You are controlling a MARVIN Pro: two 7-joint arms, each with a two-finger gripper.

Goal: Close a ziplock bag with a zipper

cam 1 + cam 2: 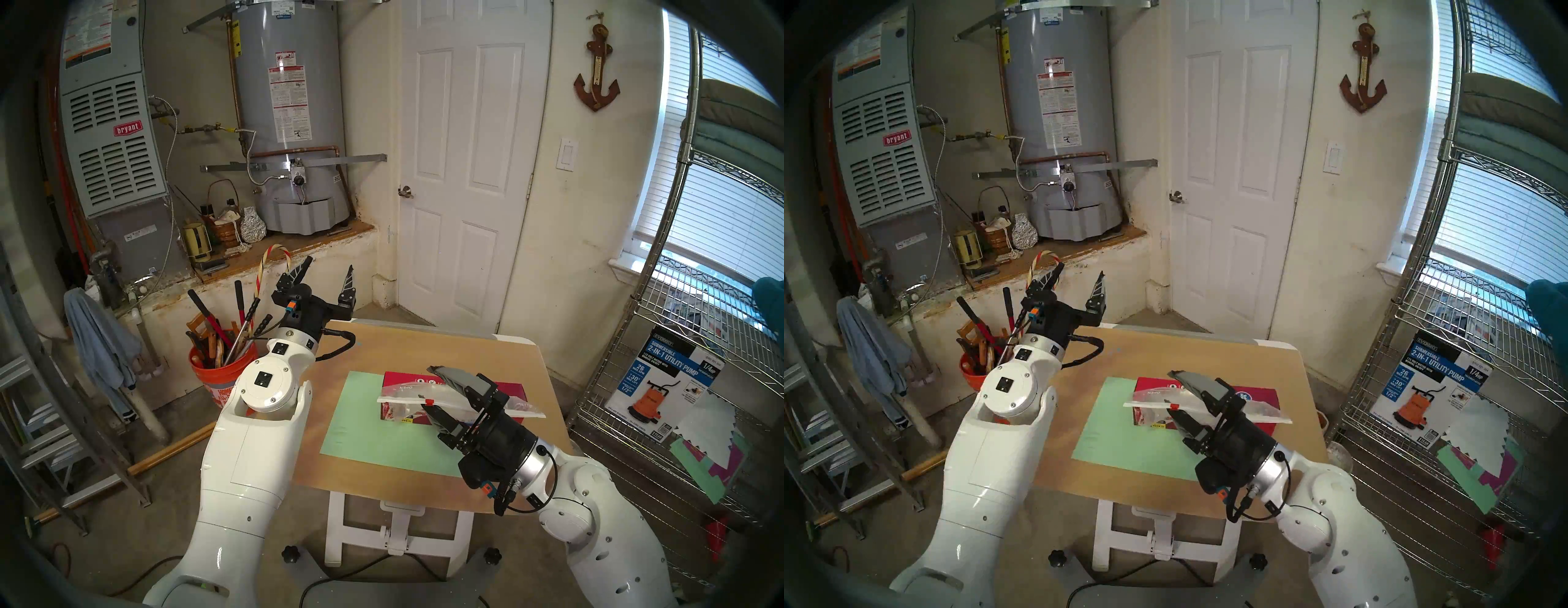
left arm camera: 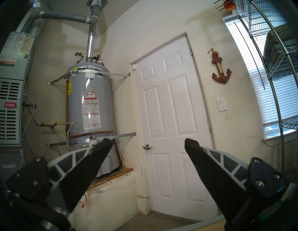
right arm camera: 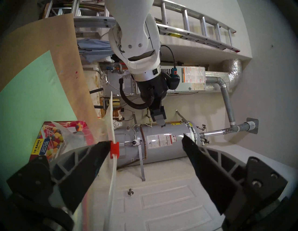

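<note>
The clear ziplock bag (image 1: 403,390) (image 1: 1153,392) stands up from a red box on the table. Its white zipper strip (image 1: 394,400) (image 1: 1144,406) runs left to right along the top edge, with the red slider (image 1: 428,401) (image 3: 114,149) about a third of the way along. My right gripper (image 1: 429,387) (image 1: 1173,394) (image 3: 144,140) is open, one finger above the strip and one below. In the right wrist view the slider sits against one fingertip (image 3: 103,145). My left gripper (image 1: 329,263) (image 2: 149,142) hangs open and empty, raised past the table's far left corner.
The red box (image 1: 509,392) rests partly on a green mat (image 1: 360,424) on the tan table (image 1: 466,352). An orange bucket of tools (image 1: 212,373) stands left of the table. A wire shelf (image 1: 679,339) is on the right, a ladder (image 1: 42,403) on the left.
</note>
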